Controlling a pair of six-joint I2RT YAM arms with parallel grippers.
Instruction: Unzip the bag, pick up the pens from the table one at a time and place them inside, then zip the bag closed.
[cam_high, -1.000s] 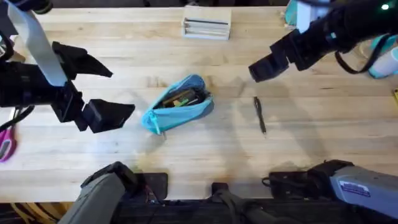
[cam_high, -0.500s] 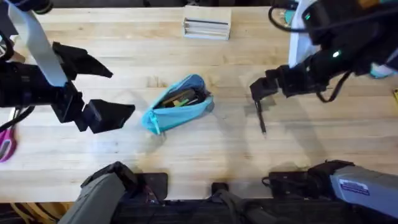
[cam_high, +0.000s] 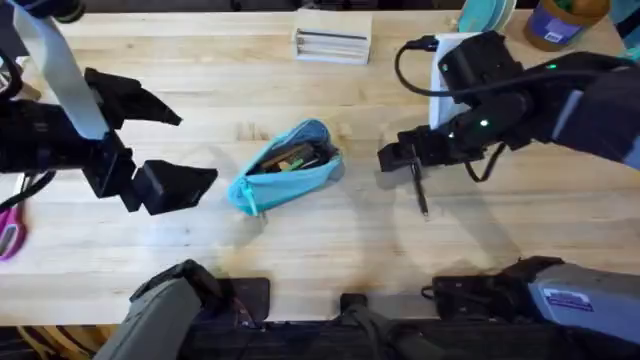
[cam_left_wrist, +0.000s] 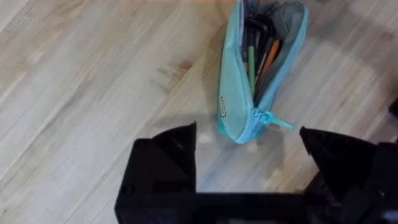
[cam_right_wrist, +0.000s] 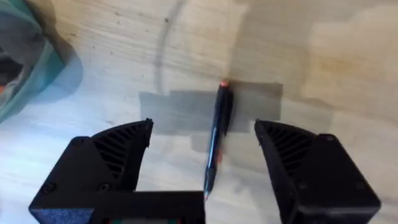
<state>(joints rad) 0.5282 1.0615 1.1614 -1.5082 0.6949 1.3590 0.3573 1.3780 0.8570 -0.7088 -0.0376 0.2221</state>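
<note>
The right claw (cam_right_wrist: 202, 168) is wide open and holds nothing. It hangs low over the table (cam_high: 300, 250). The black pen (cam_right_wrist: 216, 140) lies flat on the wood right between its two fingers (cam_right_wrist: 112, 155), not touching either one. From above, this claw (cam_high: 398, 158) sits over the far end of the pen (cam_high: 419, 187).

The blue bag (cam_high: 285, 165) lies to the side of the right claw, near but apart. Its zipper is open, and pens and other things show inside.

The left claw (cam_high: 172, 142) is wide open too and holds nothing. The bag (cam_left_wrist: 258, 74) lies just in front of it, its zipper pull (cam_left_wrist: 273, 120) pointing toward the claw's fingers (cam_left_wrist: 165, 158).
</note>
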